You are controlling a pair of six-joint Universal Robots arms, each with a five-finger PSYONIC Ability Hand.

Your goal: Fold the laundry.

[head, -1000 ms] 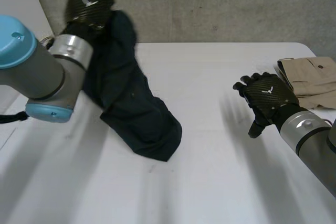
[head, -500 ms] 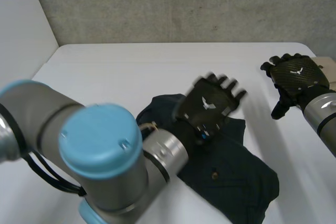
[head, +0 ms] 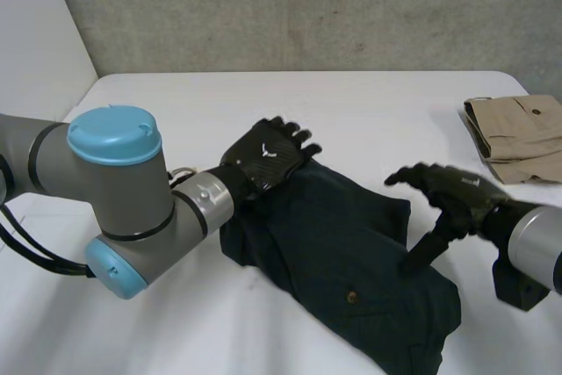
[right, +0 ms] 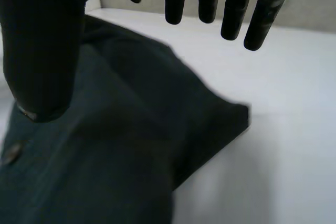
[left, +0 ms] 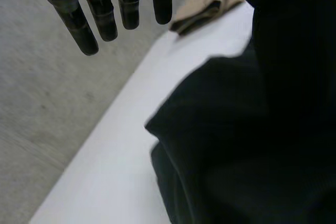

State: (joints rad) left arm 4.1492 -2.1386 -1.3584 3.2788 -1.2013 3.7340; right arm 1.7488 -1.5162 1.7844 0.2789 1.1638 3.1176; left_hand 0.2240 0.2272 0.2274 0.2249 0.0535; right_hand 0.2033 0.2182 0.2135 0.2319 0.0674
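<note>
Head view looks down on desk from behind. Wrist views sit close along fingers. All share dark garment.

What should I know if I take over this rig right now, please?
Left hand: open, holding nothing, at the far left corner of the dark garment.
Right hand: open, holding nothing, over the garment's right edge with the thumb pointing down at it.
Dark garment: spread out near the middle of the table, rumpled along its left side.
Tan garment: at the table's far right edge.
Done: tan garment looks folded; dark one laid out.
Left: smooth the dark garment and fold it.
</note>
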